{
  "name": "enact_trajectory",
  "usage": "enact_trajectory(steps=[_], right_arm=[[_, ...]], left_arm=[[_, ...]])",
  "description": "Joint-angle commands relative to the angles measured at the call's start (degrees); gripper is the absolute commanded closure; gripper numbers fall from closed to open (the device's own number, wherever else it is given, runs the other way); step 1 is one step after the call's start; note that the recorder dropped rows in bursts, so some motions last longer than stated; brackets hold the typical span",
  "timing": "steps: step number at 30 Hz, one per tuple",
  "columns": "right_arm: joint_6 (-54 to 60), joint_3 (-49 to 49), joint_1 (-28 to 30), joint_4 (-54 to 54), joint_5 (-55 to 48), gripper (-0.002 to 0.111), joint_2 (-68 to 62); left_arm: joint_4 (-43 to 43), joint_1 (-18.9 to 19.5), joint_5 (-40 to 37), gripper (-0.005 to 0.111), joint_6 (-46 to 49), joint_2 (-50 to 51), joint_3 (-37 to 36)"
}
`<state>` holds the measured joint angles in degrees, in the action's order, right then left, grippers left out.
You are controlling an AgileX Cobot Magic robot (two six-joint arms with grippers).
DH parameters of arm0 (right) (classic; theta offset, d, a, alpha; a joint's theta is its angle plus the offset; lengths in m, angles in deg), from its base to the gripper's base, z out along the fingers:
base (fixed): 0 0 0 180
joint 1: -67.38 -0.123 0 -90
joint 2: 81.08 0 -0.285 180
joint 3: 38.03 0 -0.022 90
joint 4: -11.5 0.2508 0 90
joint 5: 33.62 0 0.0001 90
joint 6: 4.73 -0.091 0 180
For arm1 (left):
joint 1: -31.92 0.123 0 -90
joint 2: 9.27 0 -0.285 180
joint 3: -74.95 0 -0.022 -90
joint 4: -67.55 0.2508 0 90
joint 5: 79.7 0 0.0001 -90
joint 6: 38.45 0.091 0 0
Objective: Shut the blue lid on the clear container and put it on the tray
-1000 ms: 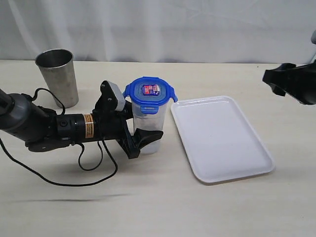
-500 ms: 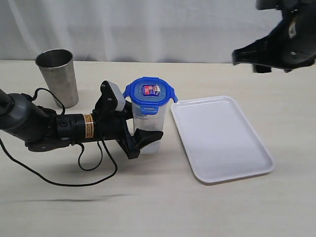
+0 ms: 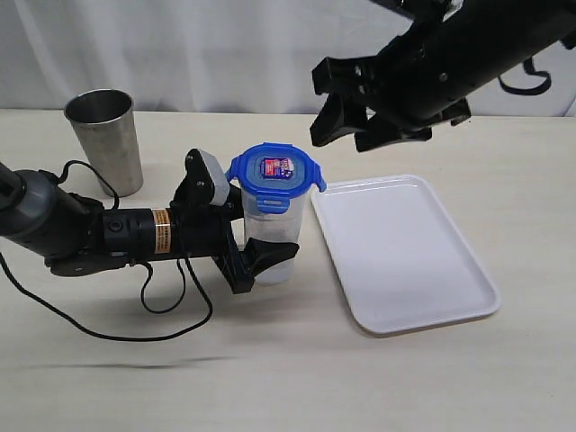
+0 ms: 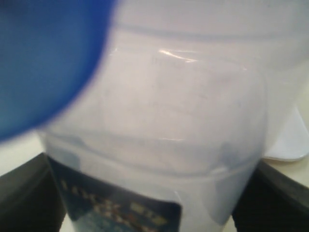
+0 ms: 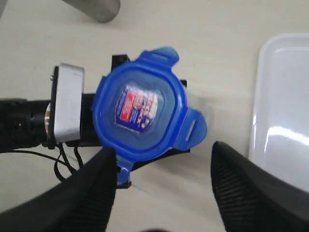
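Right gripper (image 3: 346, 135) swung in from the far edge and now hangs partly open and empty just above the blue lid (image 3: 274, 171) sitting on the upright clear container (image 3: 281, 223), which the left gripper (image 3: 247, 227) clamps just beside the tray (image 3: 405, 256)

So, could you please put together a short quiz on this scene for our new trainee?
1. True or false: the container stands on the tray.
2. Fill in: the right hand hangs open above the blue ____.
3. What grips the container? A) the left hand B) the right hand C) nothing

Key: 1 false, it stands on the table beside the tray; 2 lid; 3 A.
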<state>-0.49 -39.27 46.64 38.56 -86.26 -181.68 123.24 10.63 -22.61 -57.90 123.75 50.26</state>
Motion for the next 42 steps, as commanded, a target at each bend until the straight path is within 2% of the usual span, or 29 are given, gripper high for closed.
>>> enact_trajectory(steps=[1,4,9,16,34,42], right_arm=[[-0.91,0.01,-0.03,3.04,-2.62,0.053,-3.63],[-0.91,0.01,-0.03,3.16,-0.69,0.053,-5.45],[-0.42,0.01,-0.03,3.93,2.12,0.063,-7.70],[0.92,0.01,-0.03,4.20,6.37,0.064,-8.49],[2.65,0.01,-0.03,8.52,4.20,0.064,-10.64],[3.99,0.01,-0.03,8.78,3.26,0.071,-12.43]], left_arm=[[0.08,0.25,1.44,0.107,-0.50,-0.72,0.30],[0.08,0.25,1.44,0.107,-0.50,-0.72,0.30],[0.07,0.25,1.44,0.107,-0.39,-0.72,0.30],[-0.04,0.25,1.53,0.107,-0.28,-0.72,0.30],[-0.04,0.25,1.67,0.107,-0.28,-0.72,0.30],[-0.15,0.25,1.81,0.107,-0.28,-0.72,0.30]])
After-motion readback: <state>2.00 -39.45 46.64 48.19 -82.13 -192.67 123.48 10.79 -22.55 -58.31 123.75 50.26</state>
